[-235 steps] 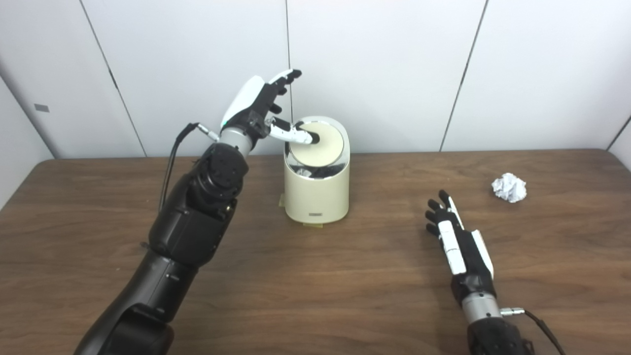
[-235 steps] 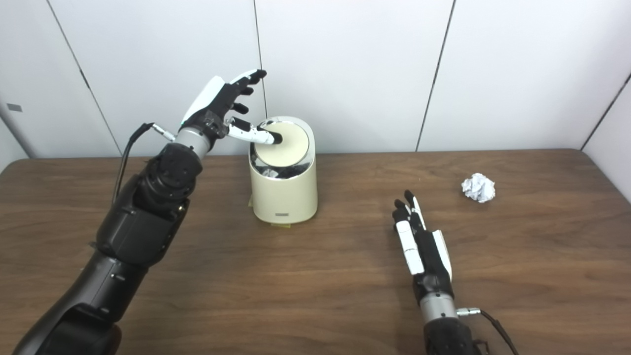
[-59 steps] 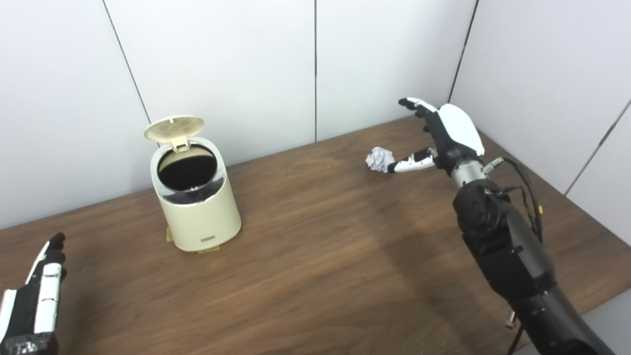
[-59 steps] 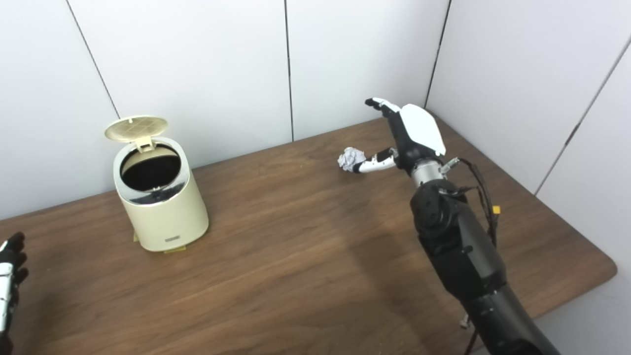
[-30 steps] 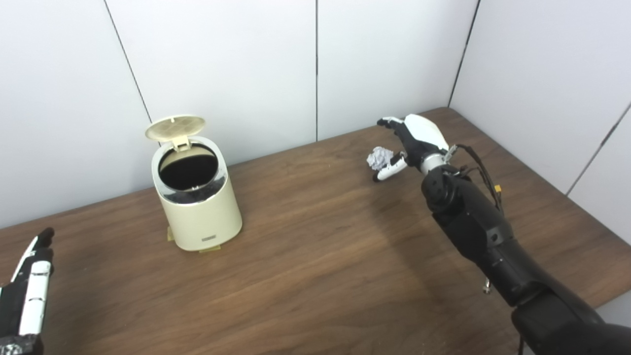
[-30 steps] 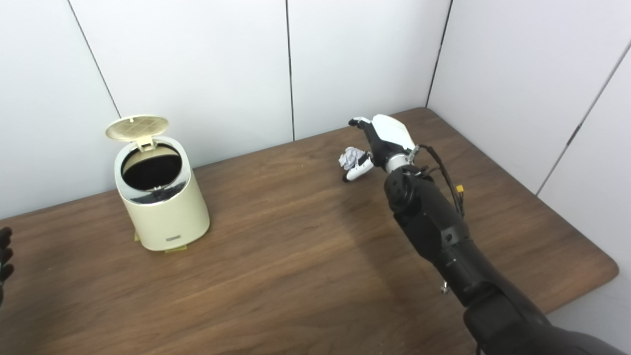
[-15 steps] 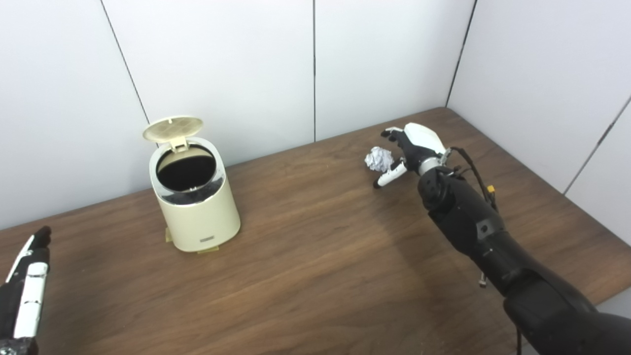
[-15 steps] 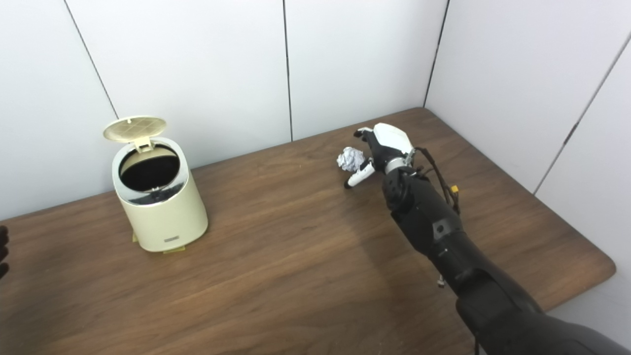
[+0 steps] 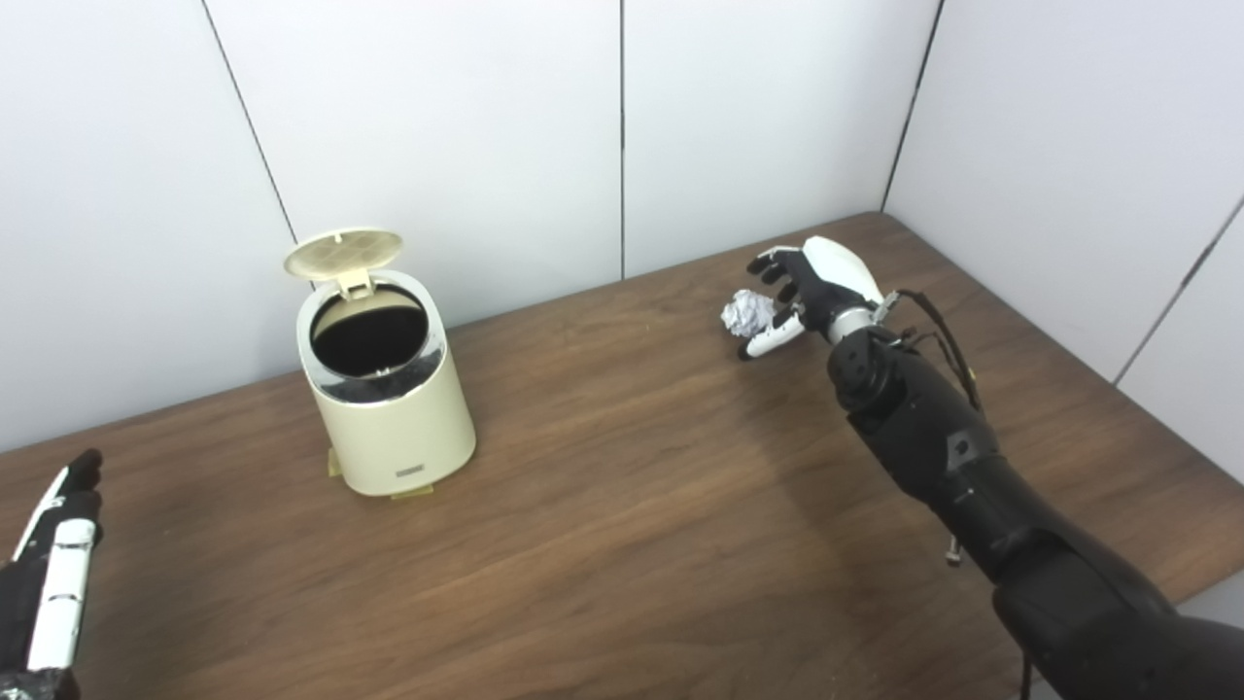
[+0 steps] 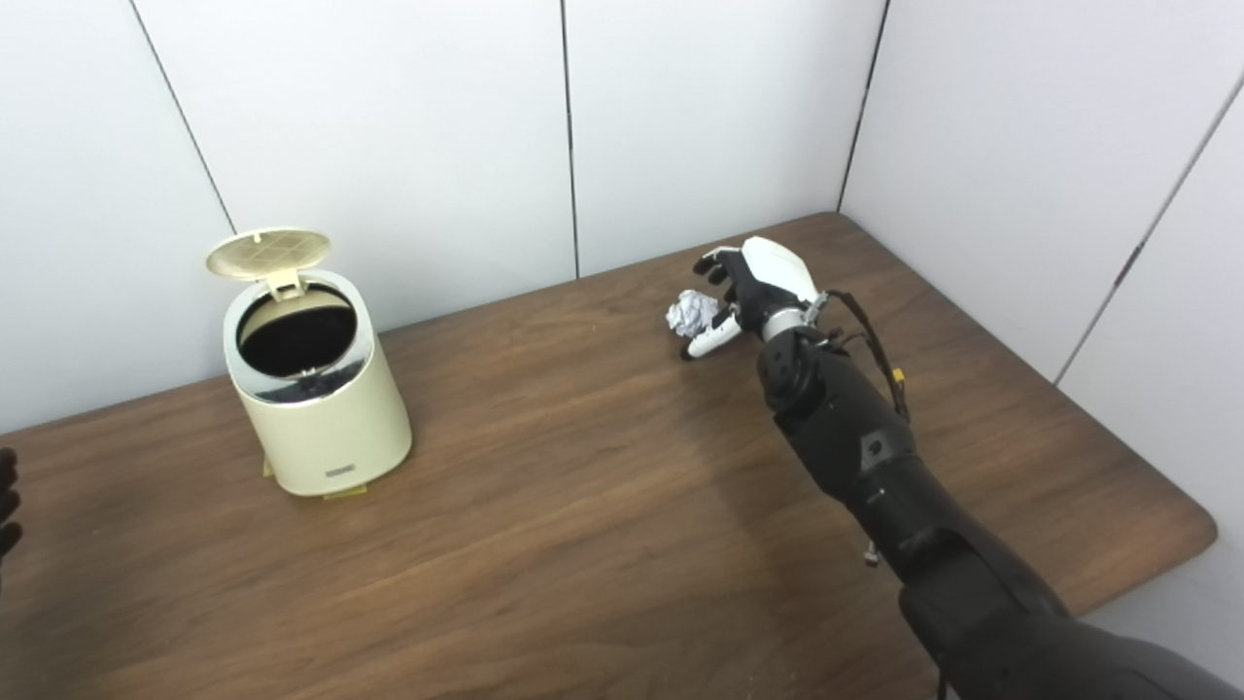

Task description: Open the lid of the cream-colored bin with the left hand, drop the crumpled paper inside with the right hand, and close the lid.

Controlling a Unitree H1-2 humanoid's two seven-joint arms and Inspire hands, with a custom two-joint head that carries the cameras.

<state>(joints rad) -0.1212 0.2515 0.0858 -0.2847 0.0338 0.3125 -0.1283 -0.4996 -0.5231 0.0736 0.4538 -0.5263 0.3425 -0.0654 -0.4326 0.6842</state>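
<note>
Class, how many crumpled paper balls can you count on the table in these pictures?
1. The white crumpled paper ball lies on the brown wooden table, far right, beside the right hand. Others could be hidden inside the open cream-colored bin.

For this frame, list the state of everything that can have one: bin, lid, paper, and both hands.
cream-colored bin: upright on the table, mouth uncovered.
lid: open, tipped back on its hinge.
crumpled paper: on the table, not lifted, beside the right hand's thumb.
right hand: open, fingers curling around the paper, grasp not closed.
left hand: open, flat, empty, at the picture's left edge.
</note>
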